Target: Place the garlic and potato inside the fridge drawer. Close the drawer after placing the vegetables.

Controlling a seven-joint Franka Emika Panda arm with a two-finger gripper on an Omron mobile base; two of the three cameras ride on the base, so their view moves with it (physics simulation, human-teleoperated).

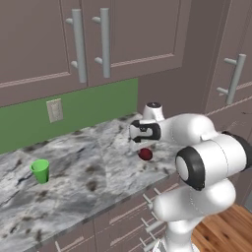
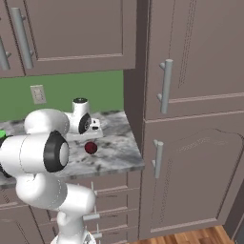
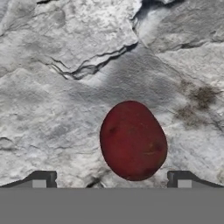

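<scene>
Gripper point(image 3: 111, 178) wide open, holding nothing, hovering just above the round dark-maroon potato point(image 3: 133, 140). Potato sits on the grey marbled stone counter point(image 1: 83, 167); bright green cup point(image 1: 40, 171) well apart.

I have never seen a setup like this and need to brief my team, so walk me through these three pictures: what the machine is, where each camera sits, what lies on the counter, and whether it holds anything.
All three pictures are computer-rendered. The machine is a white robot arm with dark joints, on a base in front of a kitchen counter. Two cameras ride on that base behind the arm, one to its left and one to its right, so they show the same scene from two sides. The third camera sits on the hand and looks down along the gripper; its two dark finger tips rise at the bottom, spread apart.

On the marble countertop lie a dark red potato directly below the hand and, further left, a green cup. The gripper holds nothing yet.
</scene>
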